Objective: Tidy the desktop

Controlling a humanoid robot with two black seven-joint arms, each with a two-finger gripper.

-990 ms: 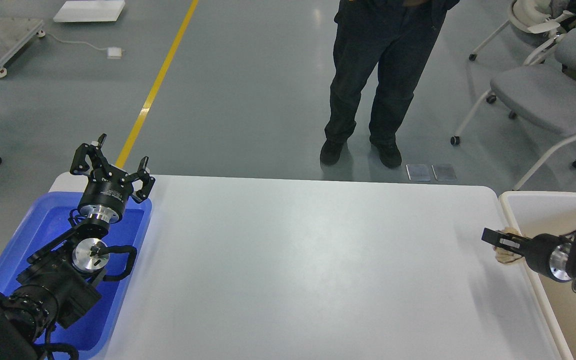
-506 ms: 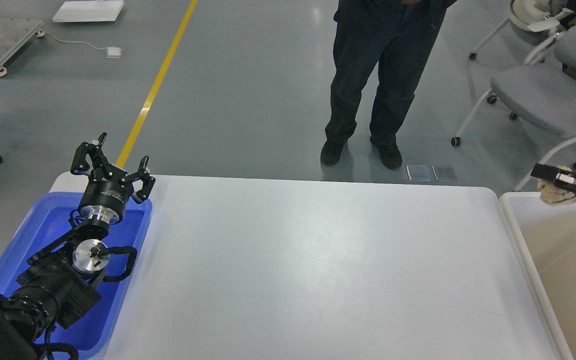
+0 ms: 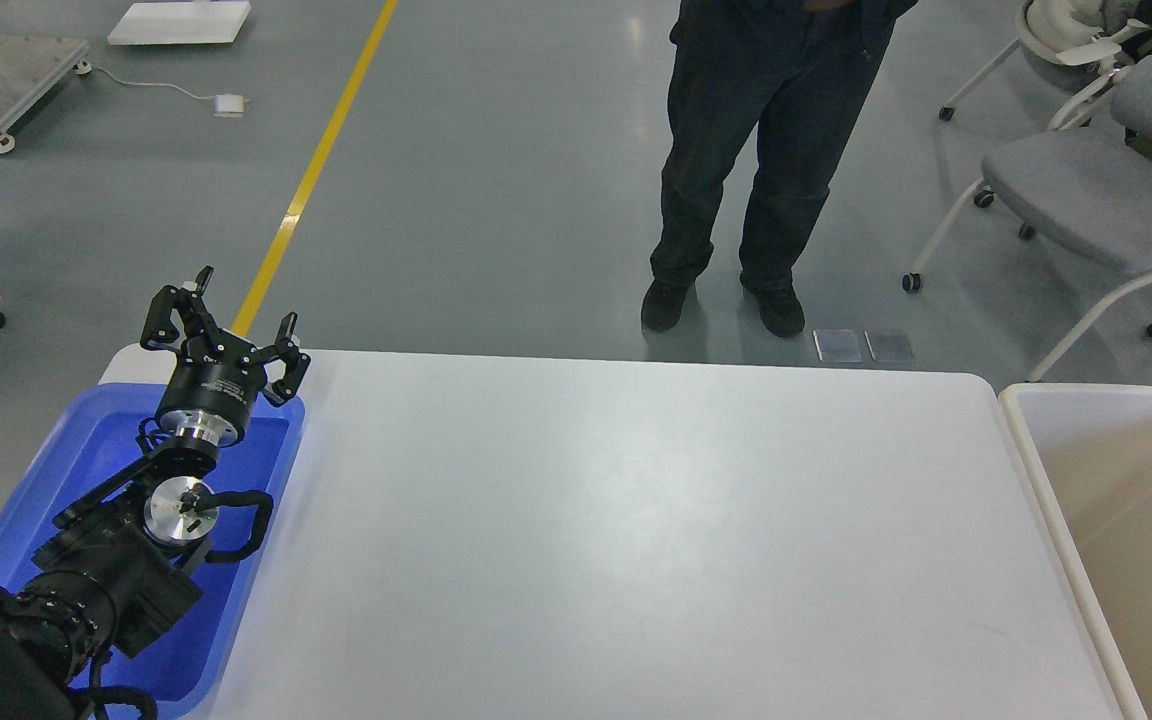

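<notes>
Head view, near to far: my left arm lies over the blue tray (image 3: 56, 470), left fingers (image 3: 226, 325) spread wide, holding nothing, at the table's (image 3: 616, 540) left far corner. Table stretches rightward, bare. Right fingers out of view; cream bin (image 3: 1036, 440) beside the right edge.

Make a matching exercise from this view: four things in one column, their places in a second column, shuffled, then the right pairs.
Things:
1. blue tray
2. cream-white bin
3. left gripper
4. yellow floor line

Places:
A. at the desktop's right end
B. on the floor beyond the desktop, upper left
C. on the desktop's left end
D. above the blue tray's far edge, jaws open

Pairs: 1-C, 2-A, 3-D, 4-B
</notes>
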